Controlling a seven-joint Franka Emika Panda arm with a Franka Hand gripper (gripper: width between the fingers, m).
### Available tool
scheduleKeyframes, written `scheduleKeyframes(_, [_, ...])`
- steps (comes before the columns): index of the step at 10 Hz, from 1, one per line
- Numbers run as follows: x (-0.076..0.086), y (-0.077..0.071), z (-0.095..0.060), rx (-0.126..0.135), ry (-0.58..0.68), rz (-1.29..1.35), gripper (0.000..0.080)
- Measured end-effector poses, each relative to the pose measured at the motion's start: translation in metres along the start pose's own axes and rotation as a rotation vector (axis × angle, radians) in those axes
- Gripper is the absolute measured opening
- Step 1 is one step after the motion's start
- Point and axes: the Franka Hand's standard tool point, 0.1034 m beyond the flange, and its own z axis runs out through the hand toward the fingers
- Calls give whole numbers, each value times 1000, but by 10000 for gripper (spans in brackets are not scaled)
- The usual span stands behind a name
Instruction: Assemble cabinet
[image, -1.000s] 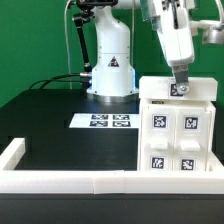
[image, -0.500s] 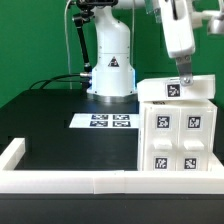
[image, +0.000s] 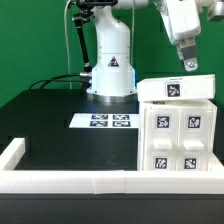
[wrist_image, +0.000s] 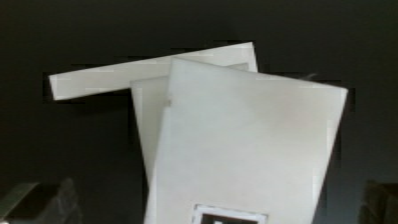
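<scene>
Black table (image: 45, 112), w/ white border frame (image: 60, 180) along near edge. Arm (image: 110, 55) stands at far edge, approx centre. White cabinet (image: 180, 135) at near corner on exterior view's right, against frame; tagged top panel (image: 178, 89) lies on it, slightly skewed. Marker board (image: 103, 122) mid-table. Gripper (image: 190, 65) hovers above cabinet, not touching, fingers spread, holding nothing.

No legible text, only fiducial tags (image: 174, 89) on cabinet (image: 175, 141)
</scene>
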Motion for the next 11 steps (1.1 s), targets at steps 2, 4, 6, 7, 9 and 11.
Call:
scheduleKeyframes(2, [-4, -2, 1, -40, 3, -247, 797])
scheduleKeyframes(4, [-5, -5, -1, -40, 2, -500, 797])
scheduleKeyframes(6, [-4, -5, 0, -41, -1, -647, 797])
scheduleKeyframes(7, [-4, -5, 0, -42, -1, -697, 797])
scheduleKeyframes(9, [-4, -5, -1, -49, 7, -935, 797])
scheduleKeyframes(11, [-5, -6, -2, -69, 33, -1245, 797])
